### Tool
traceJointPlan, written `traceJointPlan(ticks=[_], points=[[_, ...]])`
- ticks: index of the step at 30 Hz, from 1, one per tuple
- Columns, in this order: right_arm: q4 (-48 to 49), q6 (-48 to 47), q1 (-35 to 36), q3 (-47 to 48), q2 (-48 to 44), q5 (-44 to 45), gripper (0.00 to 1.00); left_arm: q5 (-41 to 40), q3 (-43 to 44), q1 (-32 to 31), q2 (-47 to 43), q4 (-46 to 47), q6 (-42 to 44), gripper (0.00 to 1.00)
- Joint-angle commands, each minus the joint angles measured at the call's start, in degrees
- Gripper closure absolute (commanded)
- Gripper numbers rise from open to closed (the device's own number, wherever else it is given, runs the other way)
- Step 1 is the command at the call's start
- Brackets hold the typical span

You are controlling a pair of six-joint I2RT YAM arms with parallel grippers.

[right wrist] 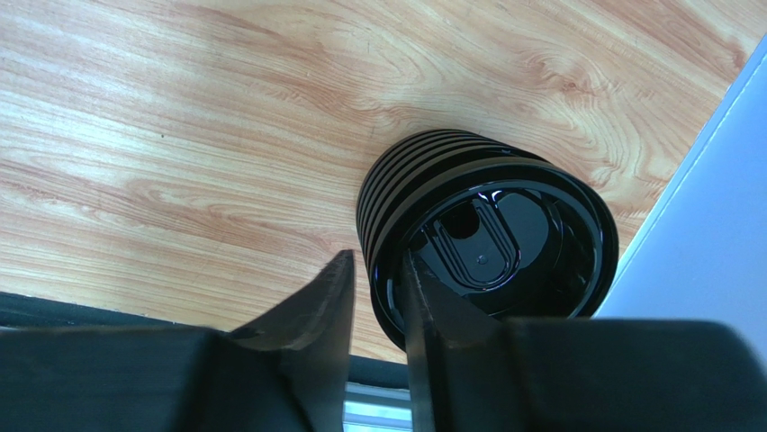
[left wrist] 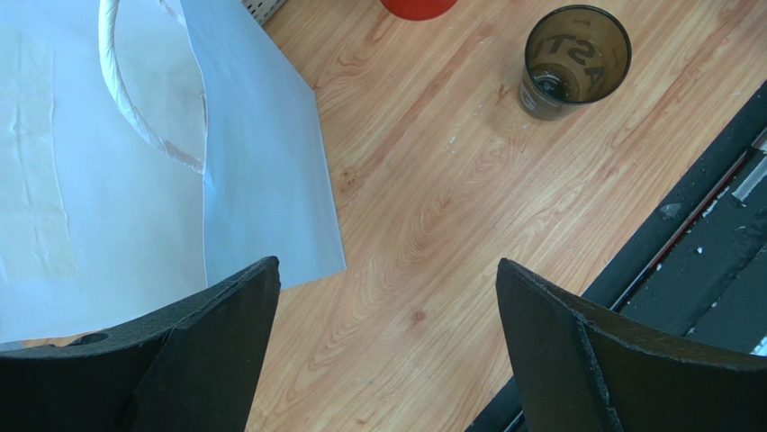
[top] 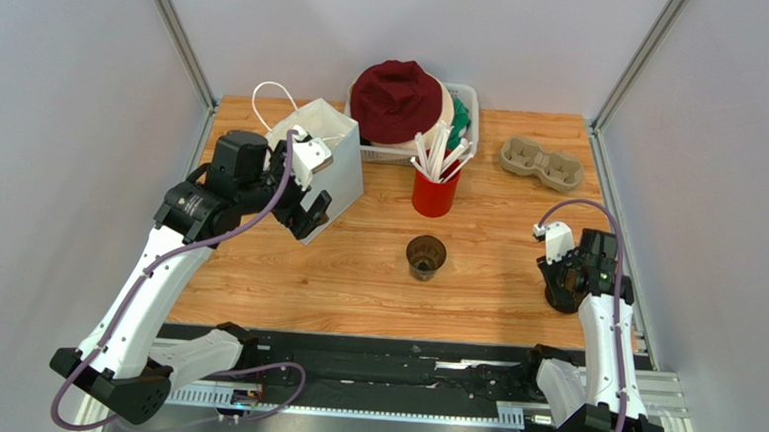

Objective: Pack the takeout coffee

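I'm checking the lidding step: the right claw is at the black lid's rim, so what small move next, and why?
Probably close the right claw on the rim: its fingers stand either side of the rim of the top black lid, one inside, one outside, and the brown cup stands uncovered.

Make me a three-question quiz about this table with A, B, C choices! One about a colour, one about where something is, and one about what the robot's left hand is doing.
1. What colour is the straw cup?
A) blue B) red C) yellow

2. Where is the brown cup?
A) on top of the straw cup B) inside the straw cup C) alone, around the middle of the table

3. How is the left gripper?
A) wide open, holding nothing B) shut on the brown cup C) shut on the straw cup

Answers:
1. B, its side is bright red.
2. C, bare wood shows all around it.
3. A, only table shows in the wide gap between its fingers.
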Motion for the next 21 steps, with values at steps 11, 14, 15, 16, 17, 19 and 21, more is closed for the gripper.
traceJointPlan(ticks=[11, 14, 15, 16, 17, 19, 21], points=[[0.3, 1.5, -0.3, 3.7, -2.1, -1.1, 0.96, 1.0, -0.4, 0.3, 0.0, 1.6, -0.9, 0.02], [-1.7, 1.9, -0.3, 5.7, -3.0, -2.0, 0.96, 1.0, -0.4, 0.3, 0.1, 1.6, -0.9, 0.02], [-2.7, 2.0, -0.2, 7.2, -3.2, -2.1, 0.96, 1.0, -0.3, 0.3, 0.1, 1.6, -0.9, 0.02], [-3.3, 2.0, -0.3, 7.9, -3.3, -2.3, 0.95, 1.0, -0.4, 0.3, 0.0, 1.6, -0.9, 0.02], [-3.9, 2.2, -0.2, 8.7, -3.2, -2.6, 0.95, 1.0, -0.4, 0.3, 0.0, 1.5, -0.9, 0.02], [-4.8, 2.3, -0.3, 10.4, -3.6, -3.0, 0.95, 1.0, -0.3, 0.3, -0.1, 1.6, -0.9, 0.02], [-5.5, 2.4, -0.3, 11.6, -3.6, -3.4, 0.95, 0.9, -0.4, 0.3, 0.0, 1.6, -0.8, 0.02]])
